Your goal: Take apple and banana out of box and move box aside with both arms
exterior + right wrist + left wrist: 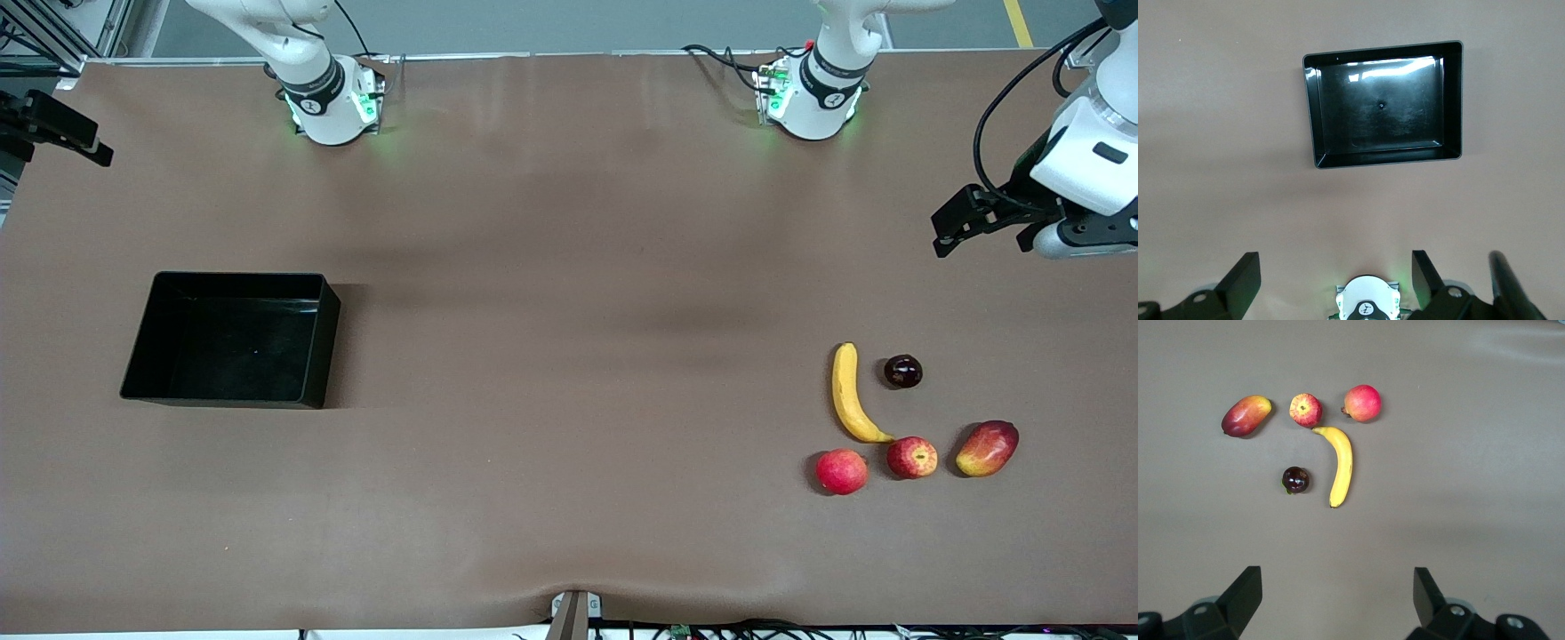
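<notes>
Brown cloth covers the table (569,267). Toward the right arm's end sits the black box (142,373), holding nothing. Toward the left arm's end lie the fruits: a yellow banana (848,395), its tip just beside the streaked apple (912,458); a mango (987,448), a plain red fruit (841,471) and a small dark fruit (902,371) lie close by. The left gripper (956,227) hangs high over its table end, fingers (1245,593) spread wide, gripping nothing. The right gripper (1335,277) hangs over its own end, likewise spread and bare.

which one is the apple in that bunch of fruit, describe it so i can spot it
Look at the cluster of fruit toward the left arm's end of the table. In the row nearest the front camera, the apple sits in the middle, at the banana's lower tip. It is red with yellow streaks, unlike the plain red fruit and the oval mango.
</notes>
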`<state>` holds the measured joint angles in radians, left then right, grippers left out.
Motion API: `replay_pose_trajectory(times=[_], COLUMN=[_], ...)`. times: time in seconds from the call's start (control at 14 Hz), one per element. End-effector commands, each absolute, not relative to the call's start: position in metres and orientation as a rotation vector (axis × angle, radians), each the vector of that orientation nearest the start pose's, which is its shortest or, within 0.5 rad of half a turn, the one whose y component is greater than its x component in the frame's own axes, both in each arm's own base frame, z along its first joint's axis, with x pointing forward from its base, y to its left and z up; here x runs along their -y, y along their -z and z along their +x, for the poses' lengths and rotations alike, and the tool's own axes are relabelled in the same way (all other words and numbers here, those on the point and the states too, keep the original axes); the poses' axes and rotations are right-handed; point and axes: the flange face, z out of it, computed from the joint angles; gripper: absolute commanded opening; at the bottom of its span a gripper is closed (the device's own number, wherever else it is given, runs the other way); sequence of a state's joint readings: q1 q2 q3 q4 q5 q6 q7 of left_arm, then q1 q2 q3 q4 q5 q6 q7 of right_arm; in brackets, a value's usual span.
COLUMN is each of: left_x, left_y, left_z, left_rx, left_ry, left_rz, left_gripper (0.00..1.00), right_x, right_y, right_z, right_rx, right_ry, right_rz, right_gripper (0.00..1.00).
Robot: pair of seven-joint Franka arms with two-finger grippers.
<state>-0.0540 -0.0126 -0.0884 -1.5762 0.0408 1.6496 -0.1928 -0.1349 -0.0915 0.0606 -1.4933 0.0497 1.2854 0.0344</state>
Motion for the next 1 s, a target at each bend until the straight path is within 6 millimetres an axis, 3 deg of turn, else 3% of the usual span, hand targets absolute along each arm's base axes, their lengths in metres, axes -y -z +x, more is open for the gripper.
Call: replay_pose_trajectory(times=[0.0, 0.21, 0.36, 0.93], left_x=[0.076, 0.079, 0.080, 0.078], left_y=[-0.645, -0.643, -0.652, -0.660], left_z=[0.545, 0.540, 0.535, 0.527], left_rx=[0.050, 0.017, 0.015, -0.035], left_ry=[0.136, 0.076, 0.051, -0.001], left_rz=[-3.130, -3.129, -3.140, -3.133], left_gripper=[1.00, 1.00, 1.00, 1.00], right_x=[0.034, 0.044, 0.048, 0.049], right_y=[-0.685, -0.683, -0.682, -0.683], right_z=[0.486, 0.485, 0.485, 0.485], right_rx=[-0.153, -0.185, -0.198, -0.198], right_ry=[-0.174, -0.182, -0.184, -0.184], right_rz=[-3.089, -3.065, -3.050, -3.050], right_gripper=[1.00, 1.00, 1.00, 1.00])
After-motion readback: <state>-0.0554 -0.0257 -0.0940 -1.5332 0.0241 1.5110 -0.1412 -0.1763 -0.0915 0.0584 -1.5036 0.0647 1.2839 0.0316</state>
